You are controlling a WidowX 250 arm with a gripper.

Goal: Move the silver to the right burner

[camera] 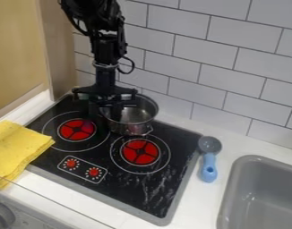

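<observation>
My gripper (105,111) hangs at the back of the black stove, over the left side of the silver pot (135,117). Its fingers stand apart, one outside the pot's left rim and the other over the pot's inside. The pot is upright behind and between the two burners, its front edge close to the back of the right burner (140,152). Part of its left rim is hidden by the gripper. The red left burner (76,129) lies in front of the gripper, a little to the left.
A folded yellow cloth (15,150) lies at the stove's left edge. On the white counter to the right is a blue-handled scoop (208,163), with a grey sink (262,197) beyond it. The tiled wall (190,85) rises right behind the stove and pot.
</observation>
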